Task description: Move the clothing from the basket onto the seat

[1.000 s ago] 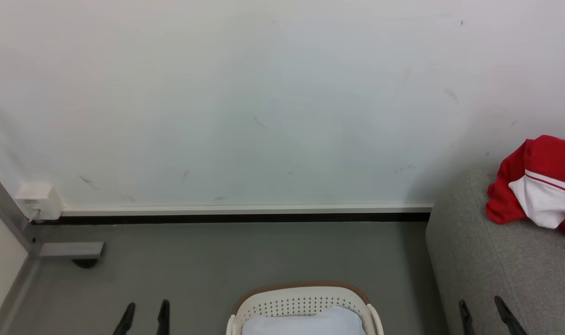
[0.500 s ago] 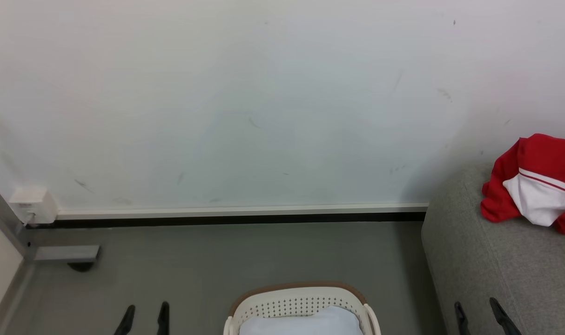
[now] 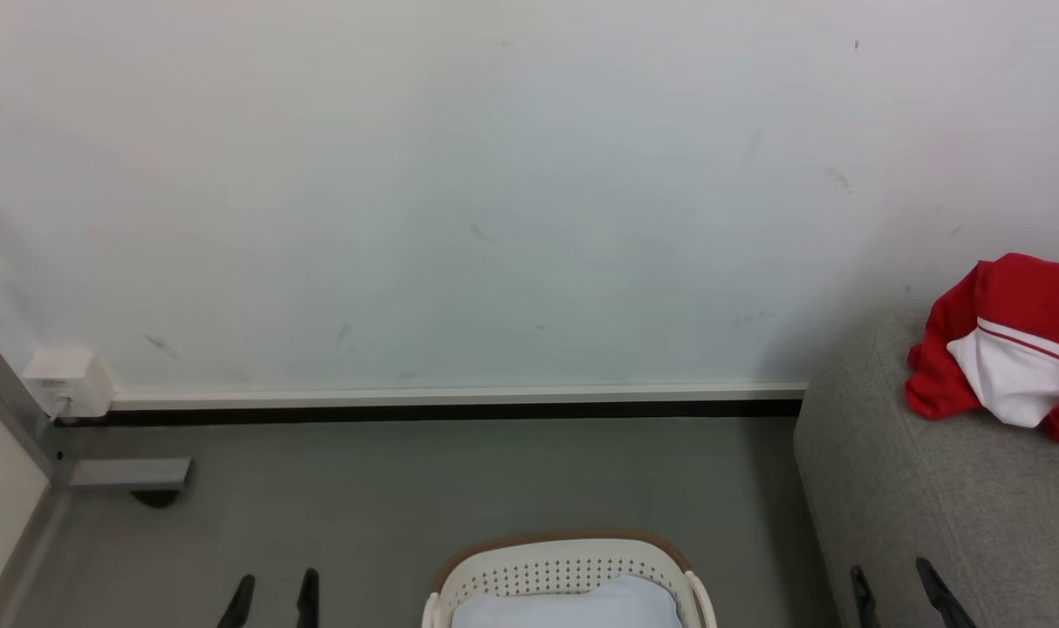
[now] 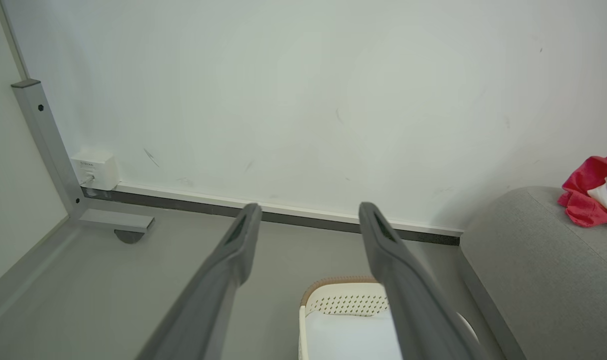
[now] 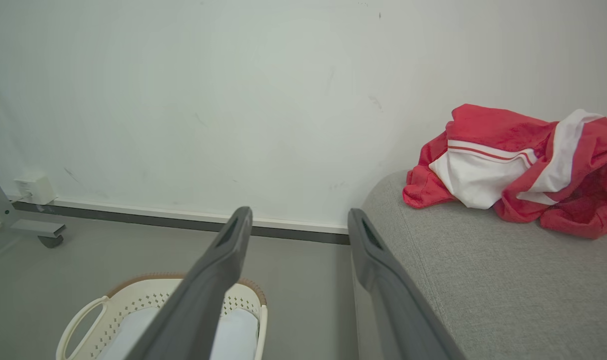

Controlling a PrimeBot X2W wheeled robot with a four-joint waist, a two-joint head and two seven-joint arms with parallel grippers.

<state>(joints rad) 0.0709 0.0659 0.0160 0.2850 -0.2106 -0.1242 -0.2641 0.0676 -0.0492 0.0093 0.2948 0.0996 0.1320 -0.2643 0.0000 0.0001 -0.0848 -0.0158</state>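
the clothing (image 5: 513, 170) is lying on the seat (image 5: 483, 280), apart from the basket (image 3: 564, 571), which is holding a pale sheet (image 3: 573, 608). left hand (image 4: 308, 210) and right hand (image 5: 298, 215) are hanging spread, empty. risk: a reach picking the sheet by mistake, or dragging the clothing off.

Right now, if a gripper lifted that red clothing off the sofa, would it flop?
The clothing would probably flop and drape: it lies crumpled in soft folds on the seat. It looks thin, so likely light. Pushed, it may bunch against the textured seat.

Left gripper (image 3: 277, 576) fingers apart, right gripper (image 3: 889, 567) likewise (both empty)
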